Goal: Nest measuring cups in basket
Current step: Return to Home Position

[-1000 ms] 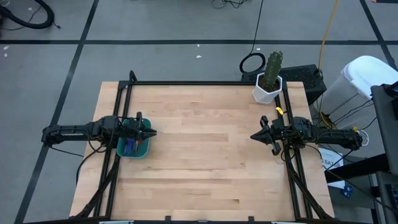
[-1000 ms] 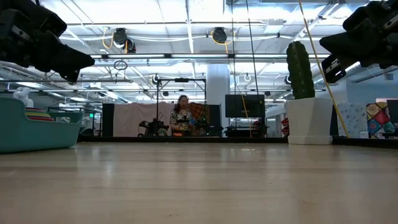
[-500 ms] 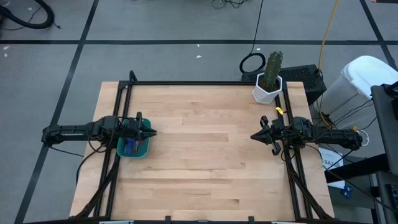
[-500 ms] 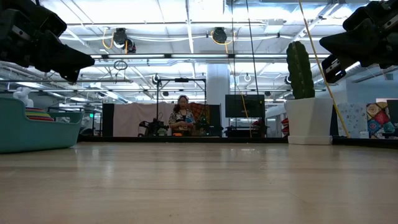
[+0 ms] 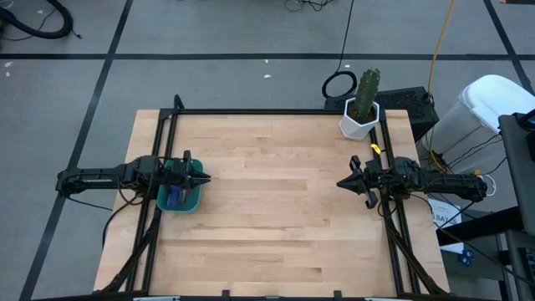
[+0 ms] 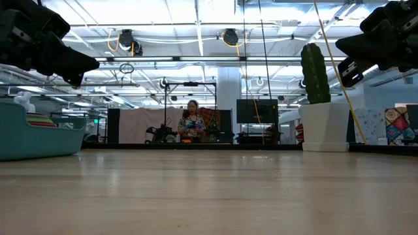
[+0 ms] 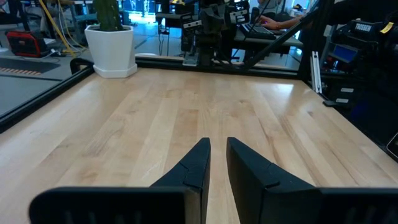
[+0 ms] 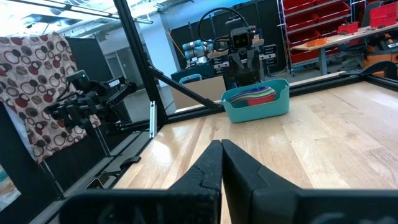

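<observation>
The teal basket (image 5: 178,198) stands on its base near the table's left edge, and shows as well in the low view (image 6: 32,136) and the right wrist view (image 8: 256,104). Inside it lie stacked measuring cups (image 8: 252,94), with blue ones on top in the high view (image 5: 173,196); I cannot tell each cup apart. My left gripper (image 5: 203,177) hovers above the basket's right rim, level and pointing toward the table's right, its fingers (image 7: 217,149) almost together. My right gripper (image 5: 341,183) hangs shut (image 8: 221,149) near the right edge, pointing left. Neither touches anything.
A white pot with a cactus (image 5: 359,117) stands at the table's far right corner, also in the low view (image 6: 323,127). Black frame rails (image 5: 276,111) run along the table's edges. Bare wood (image 5: 276,201) lies between the grippers. A person (image 6: 191,124) stands far behind the table.
</observation>
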### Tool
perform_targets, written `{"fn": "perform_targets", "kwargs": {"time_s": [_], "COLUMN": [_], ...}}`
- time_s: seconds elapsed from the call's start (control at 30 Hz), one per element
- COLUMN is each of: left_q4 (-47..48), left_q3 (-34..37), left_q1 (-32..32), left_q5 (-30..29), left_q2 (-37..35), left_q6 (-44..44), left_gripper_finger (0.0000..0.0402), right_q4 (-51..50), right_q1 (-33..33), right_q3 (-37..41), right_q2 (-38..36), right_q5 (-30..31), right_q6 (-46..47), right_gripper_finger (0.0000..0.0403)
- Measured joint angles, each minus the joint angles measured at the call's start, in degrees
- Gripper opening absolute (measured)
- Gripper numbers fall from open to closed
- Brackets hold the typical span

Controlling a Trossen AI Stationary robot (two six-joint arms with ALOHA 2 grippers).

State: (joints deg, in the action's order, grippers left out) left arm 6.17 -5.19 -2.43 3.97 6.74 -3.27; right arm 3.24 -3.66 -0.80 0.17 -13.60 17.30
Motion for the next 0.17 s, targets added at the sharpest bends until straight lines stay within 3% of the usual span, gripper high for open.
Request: {"fn": "perform_targets", "kwargs": {"time_s": [0.17], "left_q4": [0.0], "left_q3": [0.0], "left_q1": [0.01], "left_q5": [0.0], "left_q2": [0.0], "left_q6": [0.02], "left_gripper_finger": [0.0058], "right_q4": [0.0], "right_q1": [0.02], "right_q3": [0.0], "right_q2": [-0.01], "right_q5": [0.01], "right_q6": [0.0], "right_gripper_finger": [0.0]}}
